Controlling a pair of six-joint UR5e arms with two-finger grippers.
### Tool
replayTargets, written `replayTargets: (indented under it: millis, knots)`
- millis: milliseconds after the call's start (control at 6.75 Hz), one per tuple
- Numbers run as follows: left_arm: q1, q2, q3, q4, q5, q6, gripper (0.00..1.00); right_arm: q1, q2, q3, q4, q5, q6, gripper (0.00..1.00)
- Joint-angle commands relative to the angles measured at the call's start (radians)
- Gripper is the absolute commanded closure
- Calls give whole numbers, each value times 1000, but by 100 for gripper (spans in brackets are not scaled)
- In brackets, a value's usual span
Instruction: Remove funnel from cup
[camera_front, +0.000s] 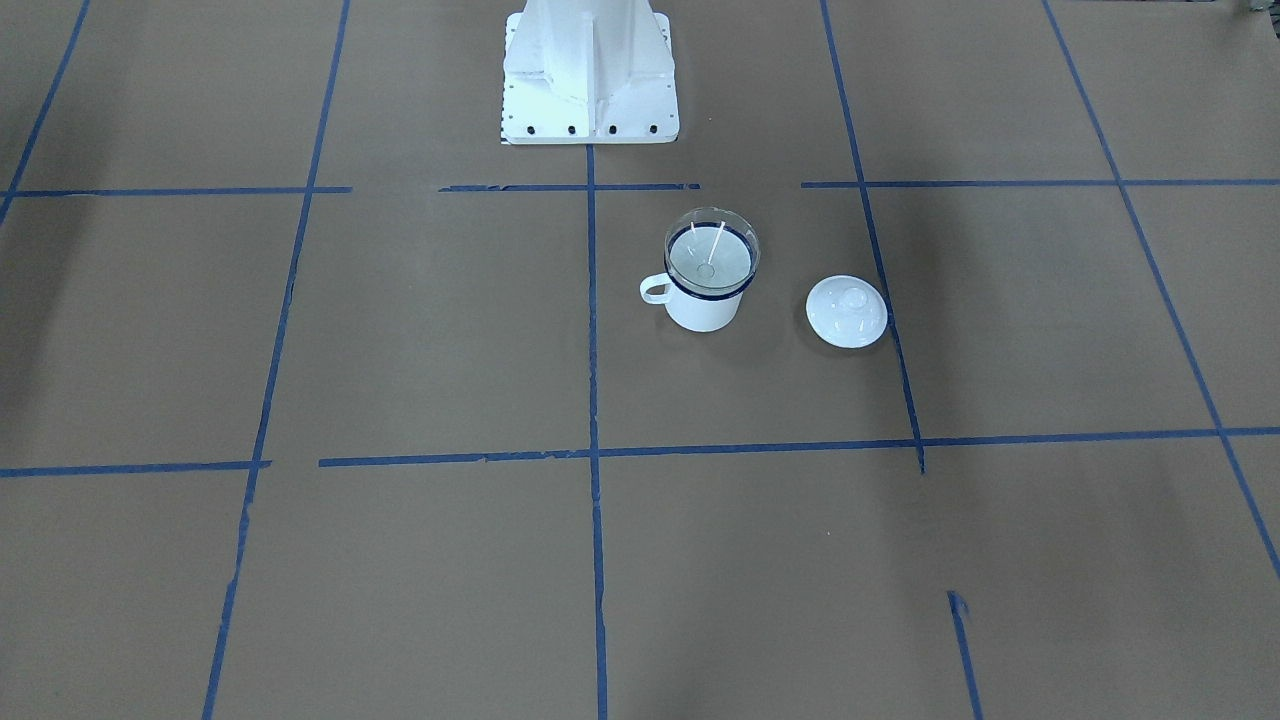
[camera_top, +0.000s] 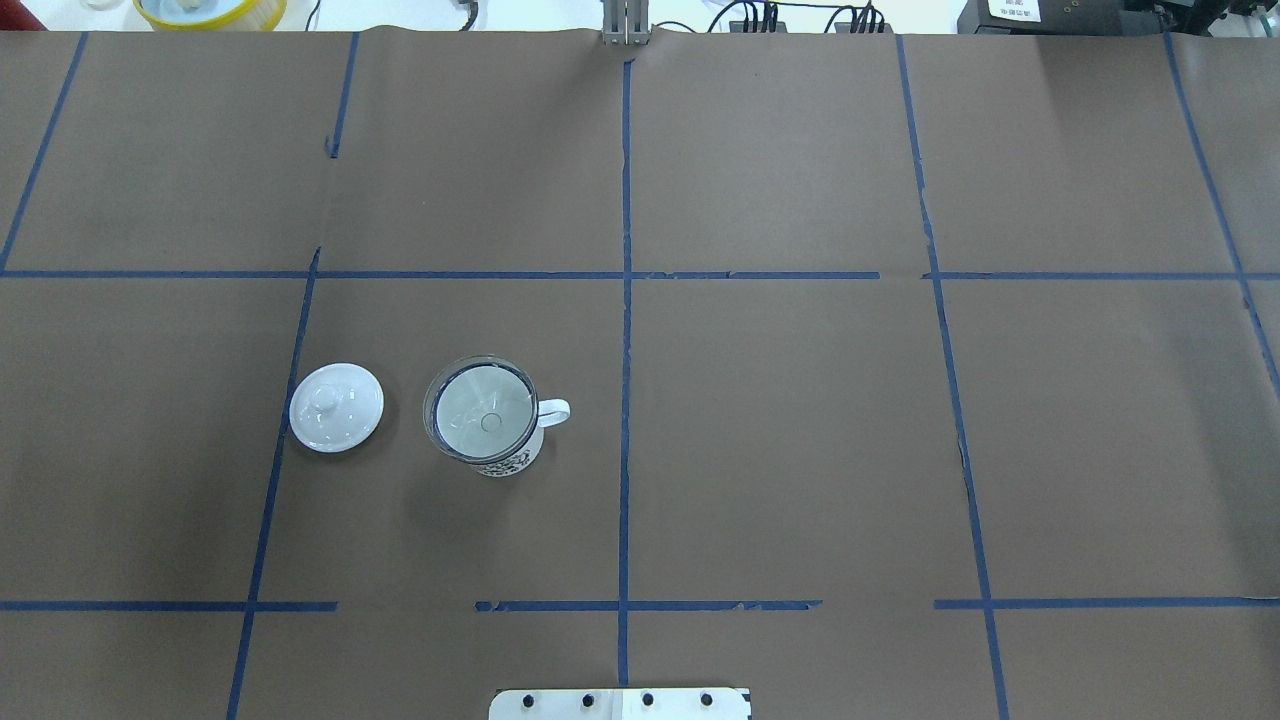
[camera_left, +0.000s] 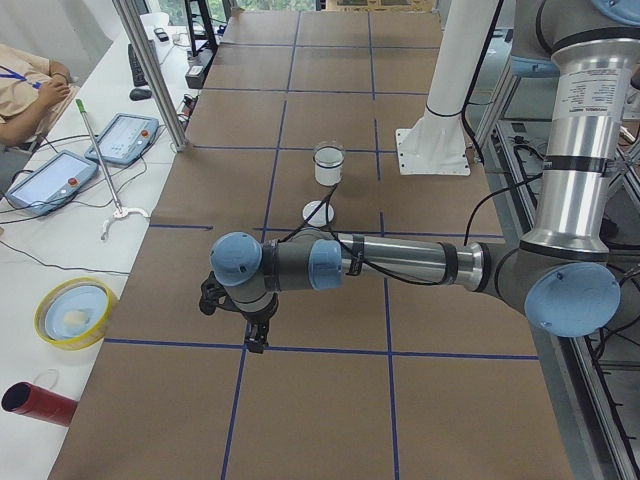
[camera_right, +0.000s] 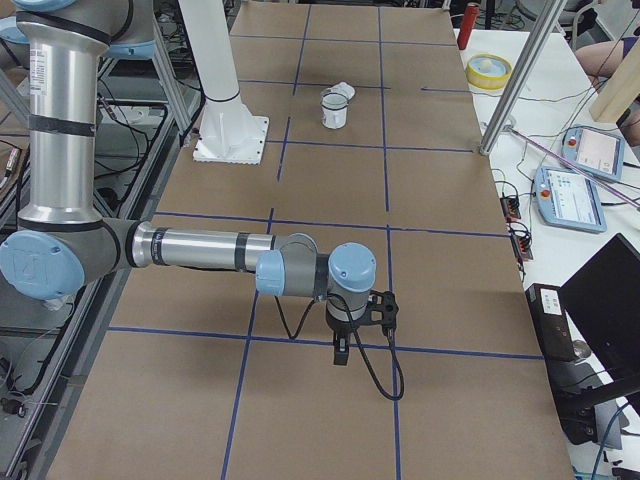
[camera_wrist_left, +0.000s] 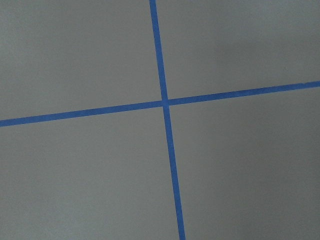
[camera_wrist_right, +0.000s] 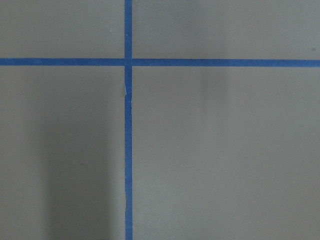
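A clear funnel sits in the mouth of the white cup with a dark blue rim and its loop handle toward the table's centre line. Both also show in the front-facing view, funnel in cup. They appear far off in the left view and the right view. My left gripper shows only in the left view, far from the cup. My right gripper shows only in the right view, also far away. I cannot tell whether either is open or shut.
A white round knobbed lid lies on the table beside the cup, on the side away from its handle. The robot base stands at the table's edge. Brown paper with blue tape lines covers the table. Both wrist views show only paper and tape.
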Motion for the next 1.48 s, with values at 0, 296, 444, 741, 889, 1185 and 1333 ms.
replayTargets:
  millis: [0, 296, 444, 741, 889, 1185, 1333]
  knots:
    - [2, -6, -18, -15, 0, -8, 0, 0, 0, 0, 0, 0, 0, 0]
    - [-4, 0, -24, -20, -3, -11, 0, 0, 0, 0, 0, 0, 0, 0]
    - [-6, 10, -21, -26, -3, -3, 0, 0, 0, 0, 0, 0, 0, 0]
    - [-8, 17, -31, -28, -5, -5, 0, 0, 0, 0, 0, 0, 0, 0]
    - [-5, 7, -38, -35, -9, -26, 0, 0, 0, 0, 0, 0, 0, 0]
    - [29, 2, -105, -157, -11, -302, 0, 0, 0, 0, 0, 0, 0, 0]
    - [96, 2, -131, -226, -11, -460, 0, 0, 0, 0, 0, 0, 0, 0]
